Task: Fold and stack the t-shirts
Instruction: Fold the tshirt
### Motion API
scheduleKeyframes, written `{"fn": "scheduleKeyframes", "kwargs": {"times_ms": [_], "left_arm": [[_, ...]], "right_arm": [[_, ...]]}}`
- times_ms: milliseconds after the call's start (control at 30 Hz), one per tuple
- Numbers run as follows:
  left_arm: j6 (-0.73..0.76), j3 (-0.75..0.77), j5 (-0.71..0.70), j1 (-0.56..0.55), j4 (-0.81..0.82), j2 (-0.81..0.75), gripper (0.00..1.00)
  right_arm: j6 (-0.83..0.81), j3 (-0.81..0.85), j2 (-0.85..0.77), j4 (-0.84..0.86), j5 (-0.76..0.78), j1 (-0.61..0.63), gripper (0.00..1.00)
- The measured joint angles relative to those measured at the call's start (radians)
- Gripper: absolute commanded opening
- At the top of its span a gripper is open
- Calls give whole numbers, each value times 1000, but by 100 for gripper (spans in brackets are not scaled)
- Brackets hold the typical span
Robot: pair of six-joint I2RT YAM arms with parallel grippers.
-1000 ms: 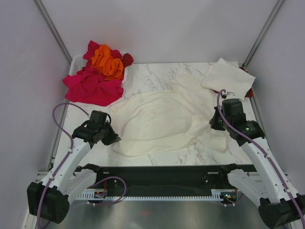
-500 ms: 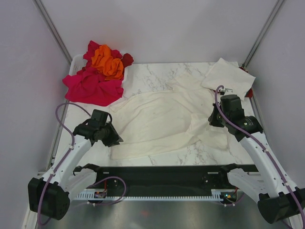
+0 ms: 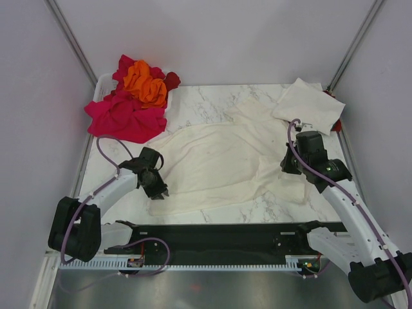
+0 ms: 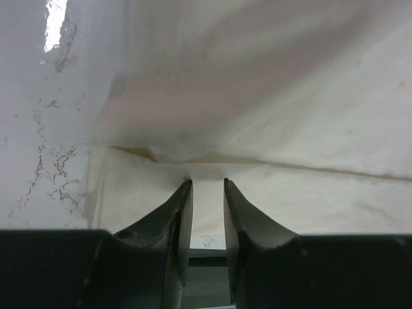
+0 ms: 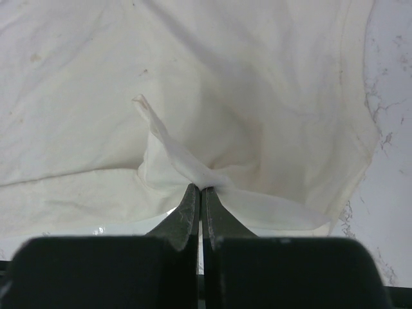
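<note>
A cream t-shirt (image 3: 212, 161) lies spread and rumpled across the middle of the marble table. My left gripper (image 3: 162, 192) sits low at the shirt's near-left edge. In the left wrist view its fingers (image 4: 207, 181) stand apart over the cream cloth (image 4: 270, 96), pinching nothing. My right gripper (image 3: 288, 168) is at the shirt's right side. In the right wrist view it (image 5: 201, 187) is shut on a bunched fold of the cream cloth (image 5: 257, 77). A folded cream t-shirt (image 3: 308, 105) rests at the back right corner.
A heap of magenta-pink (image 3: 122, 119), orange (image 3: 145, 82) and dark red (image 3: 172, 80) t-shirts lies at the back left over a white basket rim (image 3: 103, 80). A bit of red cloth (image 3: 331, 94) peeks from behind the folded tee. Bare marble (image 3: 193, 100) shows behind the spread shirt.
My left gripper has opened, letting go of the shirt's near-left edge, and has moved down toward the cloth. My right gripper has stayed in place with its fold still held.
</note>
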Motion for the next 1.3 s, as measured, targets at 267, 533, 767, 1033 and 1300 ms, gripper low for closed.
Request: {"fn": "scheduleKeyframes", "kwargs": {"times_ms": [267,533,767,1033,1300], "left_arm": [[2,-9,-64,0,42,49,34],[3,-9,-77,-2,64,56,44],[4,-13,-77,-2,74,56,40],[16,-32,-80,-2,86,40,8],[20,-43,-75,-2,93,18,2]], "right_arm": [[0,42,-60,-21,18,0,0],[-1,42,-62,-29,10,0,0],[-4,39,-66,-30,10,0,0],[-5,35,-69,-31,10,0,0],[-5,35,-83,-31,10,0,0]]}}
